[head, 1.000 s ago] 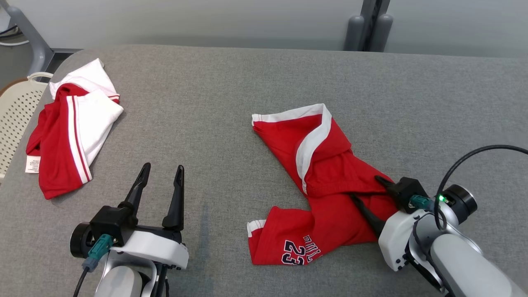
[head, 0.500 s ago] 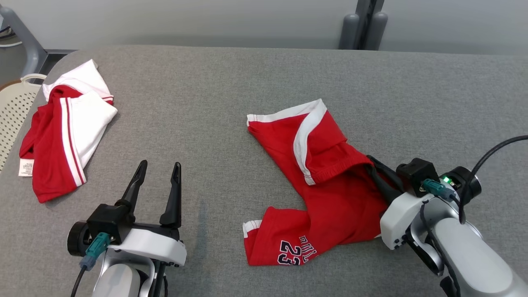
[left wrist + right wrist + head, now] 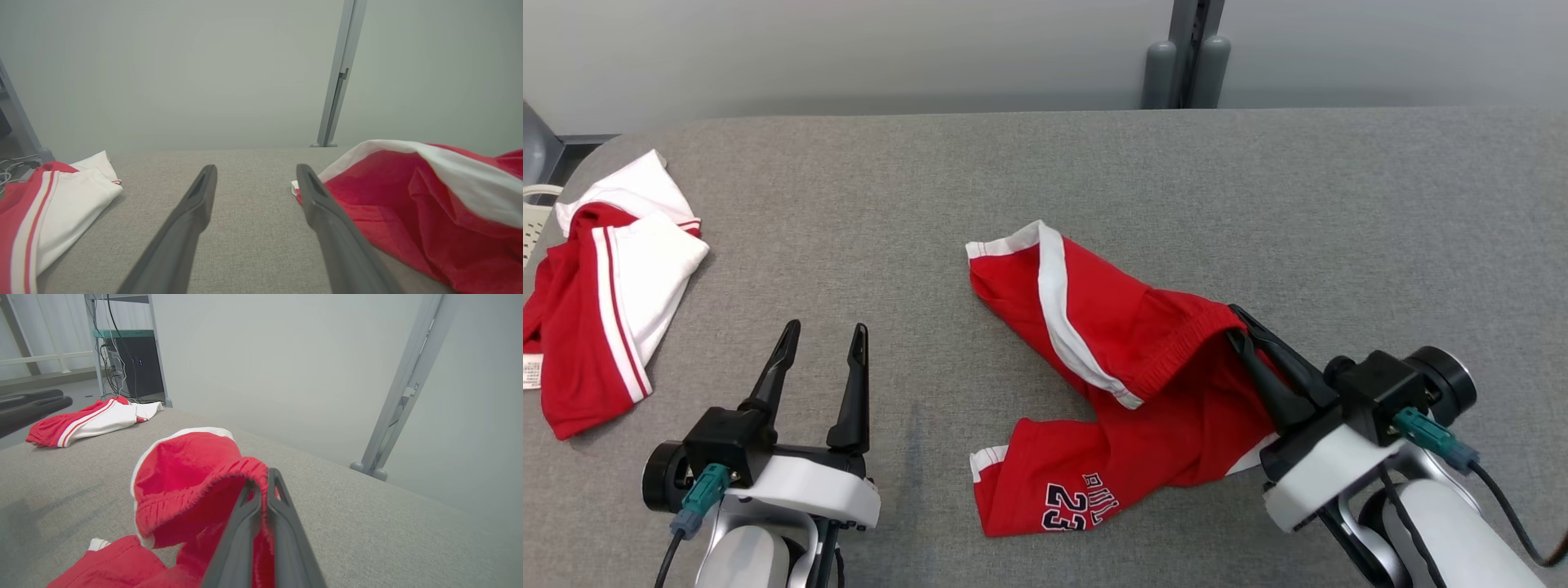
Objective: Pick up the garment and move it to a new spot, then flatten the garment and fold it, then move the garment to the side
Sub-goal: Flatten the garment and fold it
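The garment (image 3: 1127, 384) is a pair of red shorts with white trim and dark lettering, crumpled at the middle of the grey table (image 3: 1029, 180). My right gripper (image 3: 1237, 325) is shut on its elastic waistband and holds that edge a little off the cloth surface; in the right wrist view the closed fingers (image 3: 261, 490) pinch the red waistband (image 3: 212, 473). My left gripper (image 3: 821, 339) stands open at the lower left, apart from the garment, with nothing between its fingers (image 3: 196, 204). The left wrist view shows the garment (image 3: 408, 192) at the right.
A second red and white garment (image 3: 600, 286) lies at the table's left edge; it shows as well in the left wrist view (image 3: 49, 204) and the right wrist view (image 3: 90, 420). A grey post (image 3: 1188, 57) rises behind the table. A pale perforated basket (image 3: 531, 224) sits beyond the left edge.
My right gripper went from open to shut on the waistband and has lifted it up and back. The head camera has shifted. The left arm has not moved.
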